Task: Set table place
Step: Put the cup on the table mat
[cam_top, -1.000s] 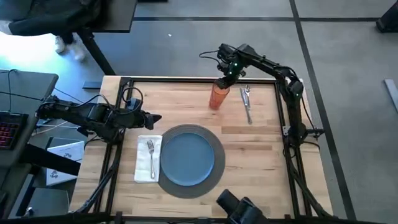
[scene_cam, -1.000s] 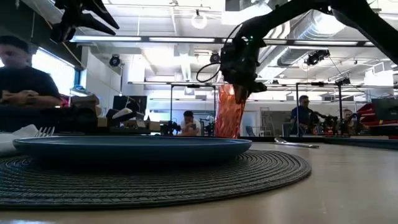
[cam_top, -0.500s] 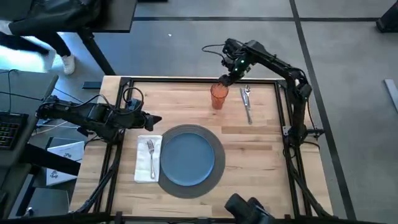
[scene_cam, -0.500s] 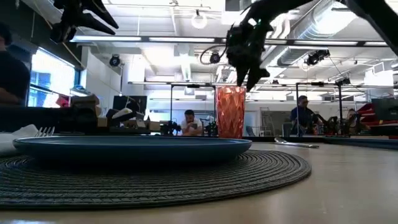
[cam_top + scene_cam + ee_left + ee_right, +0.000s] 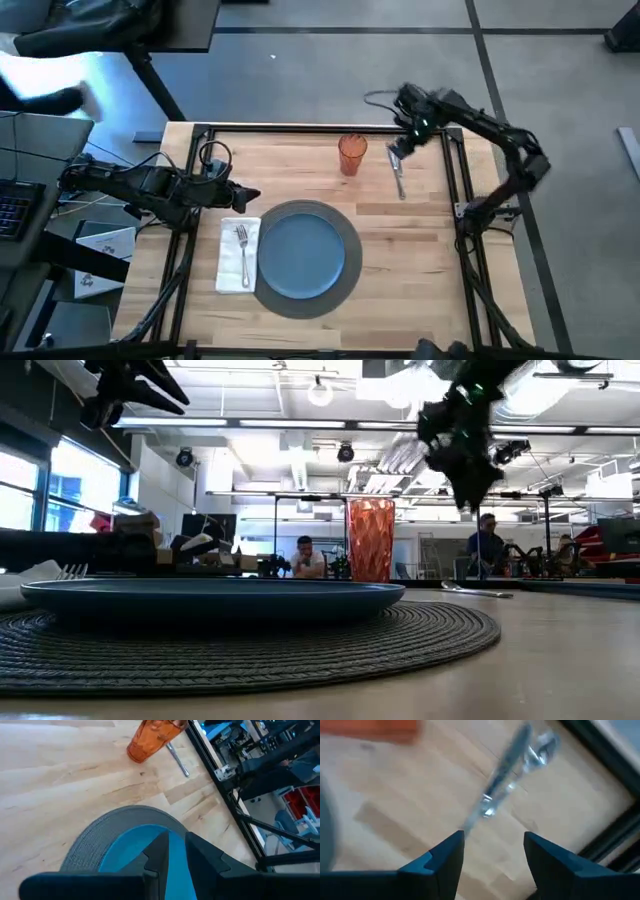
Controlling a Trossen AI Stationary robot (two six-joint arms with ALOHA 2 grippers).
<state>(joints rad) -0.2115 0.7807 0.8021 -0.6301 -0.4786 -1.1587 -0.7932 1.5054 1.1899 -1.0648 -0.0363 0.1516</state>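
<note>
The orange tumbler (image 5: 351, 154) stands upright on its base at the table's far middle, also seen in the low view (image 5: 371, 540). Just to its right, a silver knife and spoon (image 5: 398, 168) lie flat on the wood. My right gripper (image 5: 396, 151) hovers open above them, its fingers (image 5: 445, 857) clear of the cutlery (image 5: 510, 775). The blue plate (image 5: 300, 250) sits on the dark round mat (image 5: 352, 262). A fork (image 5: 243, 250) lies on the white napkin (image 5: 232, 270) left of the plate. My left gripper (image 5: 252, 191) waits above the table's left side, its fingers a narrow gap apart.
Bare wood (image 5: 420, 240) stretches right of the mat to the black rail (image 5: 452, 190). A grey desk with a keyboard (image 5: 15, 205) stands left of the table. People sit in the room beyond (image 5: 305, 555).
My right gripper has let go of the tumbler, risen, and moved toward the table's right edge until it is over the knife and spoon. The tumbler, held tilted a second ago, now stands upright on the table.
</note>
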